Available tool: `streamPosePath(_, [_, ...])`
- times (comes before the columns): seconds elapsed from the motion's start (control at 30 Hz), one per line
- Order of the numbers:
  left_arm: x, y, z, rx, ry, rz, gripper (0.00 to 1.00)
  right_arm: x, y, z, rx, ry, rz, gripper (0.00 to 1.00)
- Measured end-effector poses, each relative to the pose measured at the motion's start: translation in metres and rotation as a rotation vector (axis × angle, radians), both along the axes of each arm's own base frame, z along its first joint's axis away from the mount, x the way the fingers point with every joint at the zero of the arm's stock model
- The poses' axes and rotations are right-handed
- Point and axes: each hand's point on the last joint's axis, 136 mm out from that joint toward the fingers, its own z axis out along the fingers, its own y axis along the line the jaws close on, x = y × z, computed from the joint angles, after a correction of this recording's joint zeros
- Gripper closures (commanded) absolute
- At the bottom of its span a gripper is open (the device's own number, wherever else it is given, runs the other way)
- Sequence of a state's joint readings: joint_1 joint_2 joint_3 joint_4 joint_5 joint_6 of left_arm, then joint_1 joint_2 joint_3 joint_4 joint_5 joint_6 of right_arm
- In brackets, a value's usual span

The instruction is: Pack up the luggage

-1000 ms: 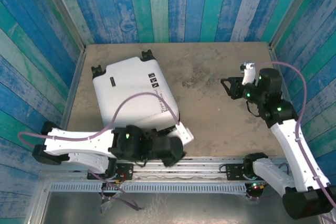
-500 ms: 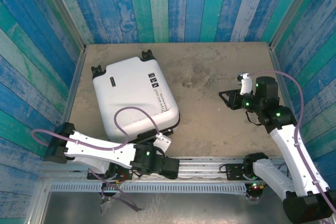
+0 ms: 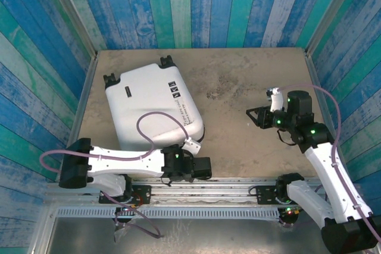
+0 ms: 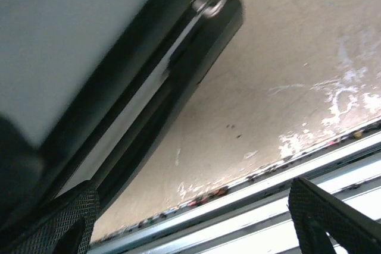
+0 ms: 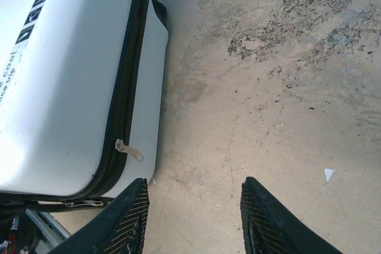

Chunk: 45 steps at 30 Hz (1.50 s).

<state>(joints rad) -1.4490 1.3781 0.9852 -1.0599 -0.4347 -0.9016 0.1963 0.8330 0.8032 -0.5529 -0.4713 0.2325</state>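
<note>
The luggage point(image 3: 149, 108), a white hard-shell suitcase with black zipper trim, lies flat and zipped up on the left half of the table. My left gripper point(image 3: 202, 168) sits low at the table's near edge, just off the case's near right corner. In the left wrist view the left gripper point(image 4: 190, 212) is open wide with nothing between its fingers, and the luggage point(image 4: 77, 46) edge runs along the upper left. My right gripper point(image 3: 256, 115) hovers over bare table to the right of the case. The right gripper point(image 5: 195, 218) is open and empty, with the luggage point(image 5: 65, 81) and its zipper pull point(image 5: 128, 150) to its left.
A metal rail point(image 4: 250, 206) runs along the table's near edge, right under the left gripper. Blue and green plank walls point(image 3: 190, 4) close in the back and both sides. The table point(image 3: 238, 75) is worn bare board right of the case.
The left arm has swung down flat along the near edge and its gripper has opened wider. The right gripper has drifted slightly left. The luggage has stayed put.
</note>
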Motion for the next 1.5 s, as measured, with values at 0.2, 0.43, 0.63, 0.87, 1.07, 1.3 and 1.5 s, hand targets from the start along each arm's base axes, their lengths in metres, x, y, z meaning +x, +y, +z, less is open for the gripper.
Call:
streamPosePath(0.2, [0.0,-0.016,-0.011,-0.045,0.085,-0.079,0.11,-0.003,0.0,-0.013,-0.008,0.025,0.003,0.55])
streamPosePath(0.43, [0.028,-0.011,-0.036,0.044,0.136,-0.065,0.09,-0.004,0.0,-0.024,-0.01,0.046,0.006,0.54])
streamPosePath(0.63, [0.051,-0.006,-0.044,0.134,0.147,-0.015,0.09,-0.004,0.0,-0.023,-0.016,0.037,0.011,0.53])
streamPosePath(0.87, [0.087,-0.021,0.01,0.119,-0.017,0.009,0.11,-0.004,-0.002,-0.025,-0.03,0.027,0.015,0.51])
streamPosePath(1.07, [0.089,-0.016,0.01,0.168,-0.048,-0.03,0.11,-0.002,-0.002,-0.028,-0.041,0.032,0.018,0.51])
streamPosePath(1.3, [0.085,-0.009,-0.016,0.222,-0.016,-0.08,0.11,0.001,-0.002,-0.035,-0.052,0.056,0.014,0.5])
streamPosePath(1.5, [0.085,0.002,-0.026,0.239,0.015,-0.06,0.1,0.001,-0.003,-0.035,-0.057,0.053,0.014,0.5])
